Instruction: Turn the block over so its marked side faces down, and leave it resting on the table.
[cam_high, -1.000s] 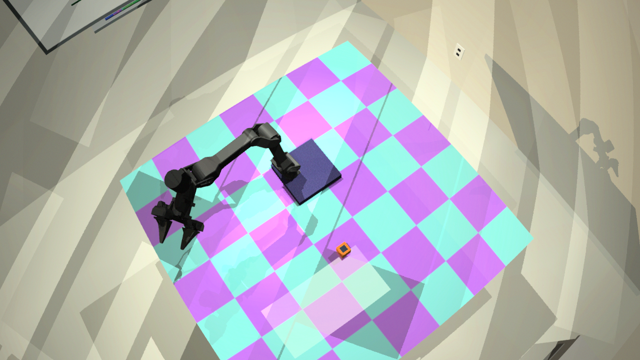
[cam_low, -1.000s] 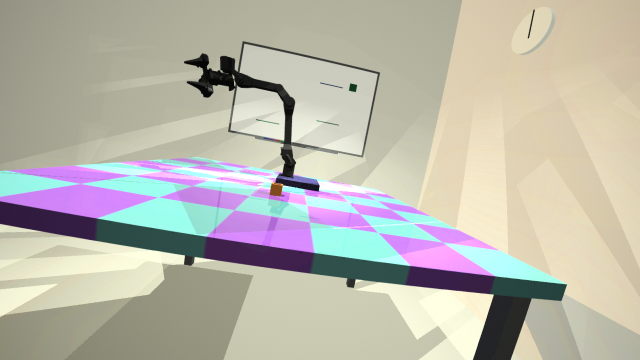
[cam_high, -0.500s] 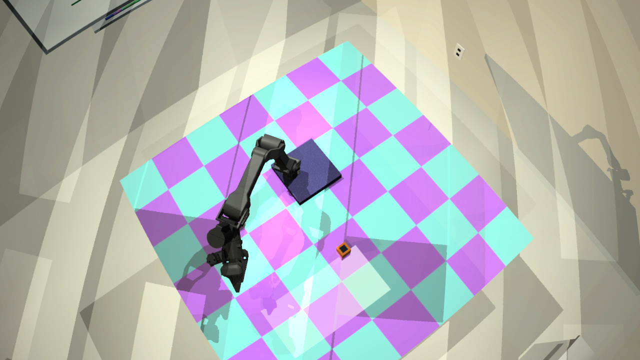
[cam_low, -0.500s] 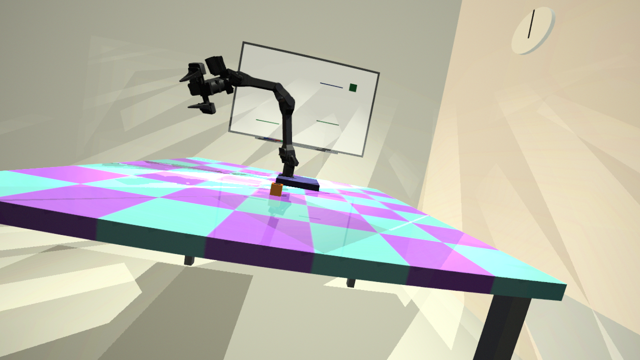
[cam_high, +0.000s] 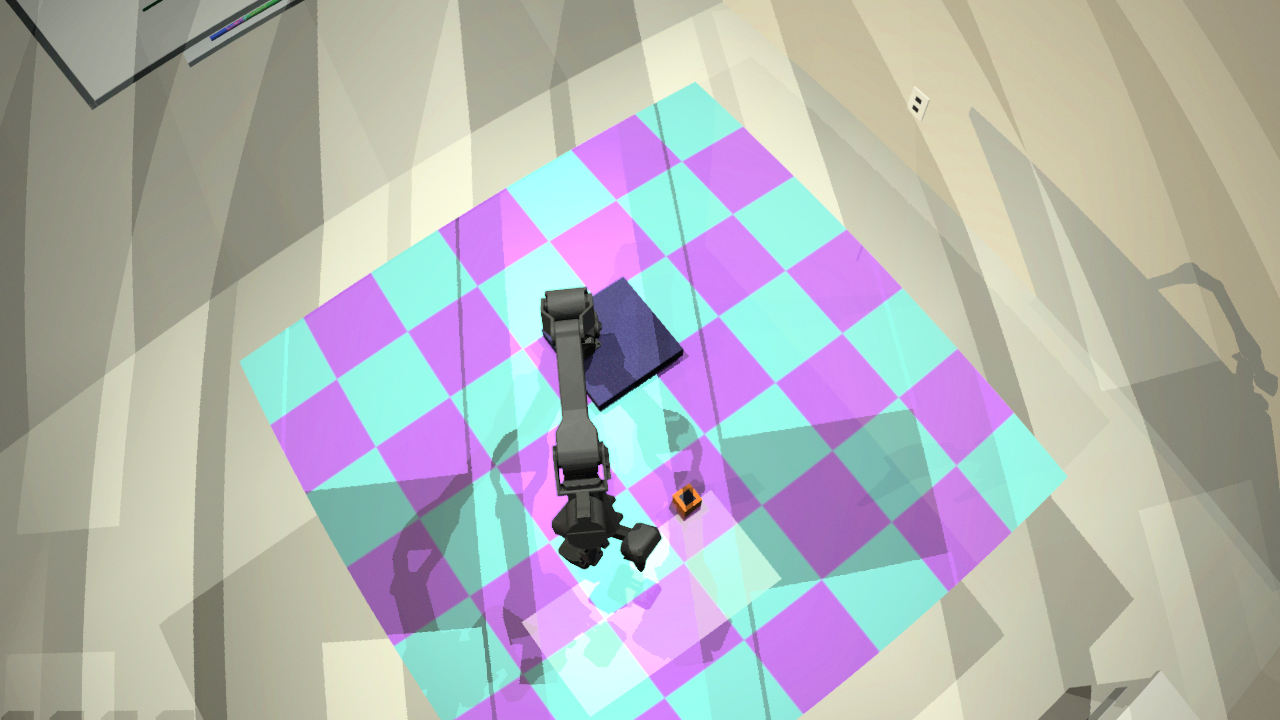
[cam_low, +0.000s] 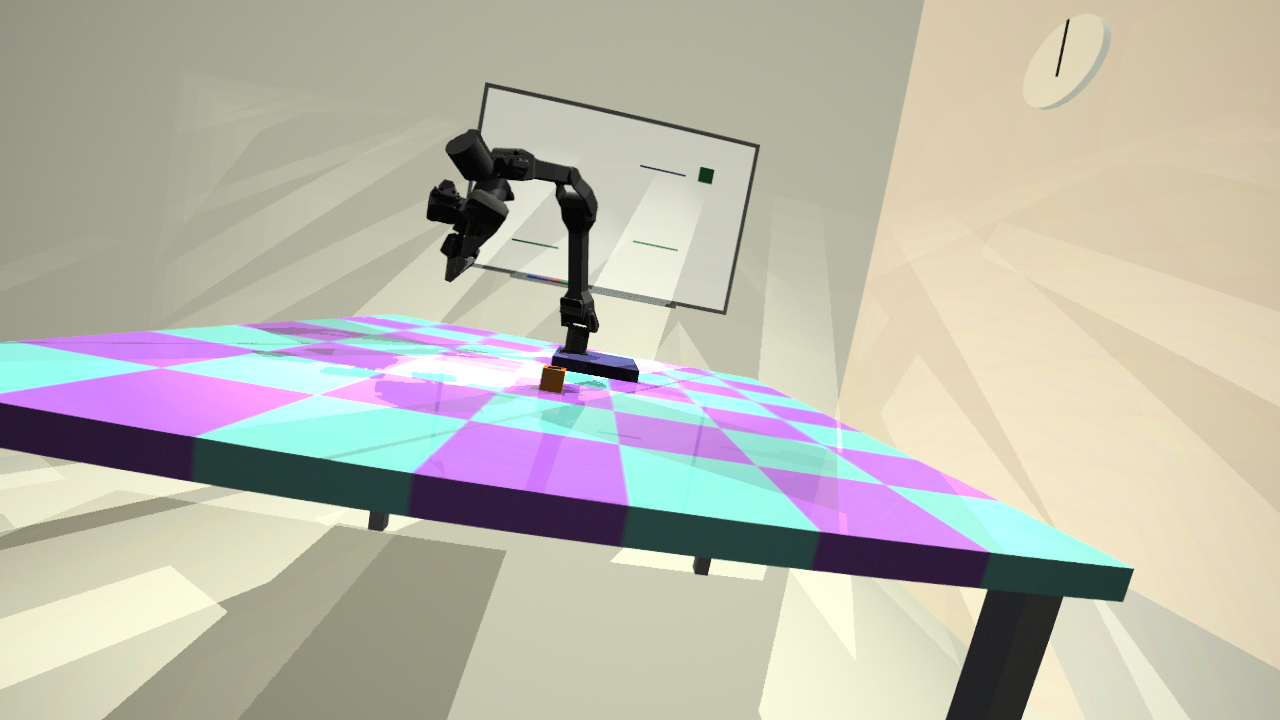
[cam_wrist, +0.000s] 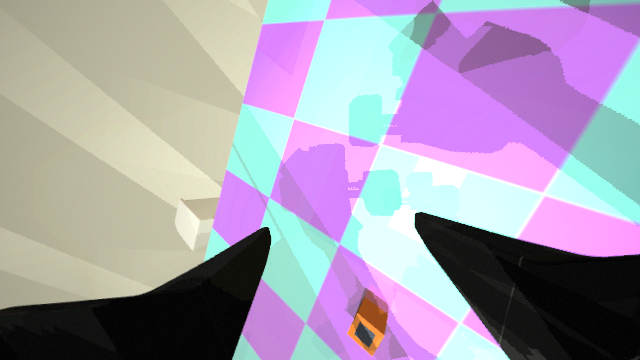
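A table (cam_low: 501, 501) with a purple and turquoise checkered top stands on dark legs (cam_low: 1002, 653) over a pale floor (cam_low: 268, 626) crossed by bands of light and shadow. A whiteboard (cam_low: 716, 232) hangs on the grey-beige wall behind it, and a round clock (cam_low: 1078, 62) sits high on the cream wall to the right, which also carries a socket (cam_high: 918, 102)

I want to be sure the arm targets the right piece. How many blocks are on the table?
1. A single orange block with a dark marked top sits on the checkered table, beside the raised, open gripper. The arm hides no other.
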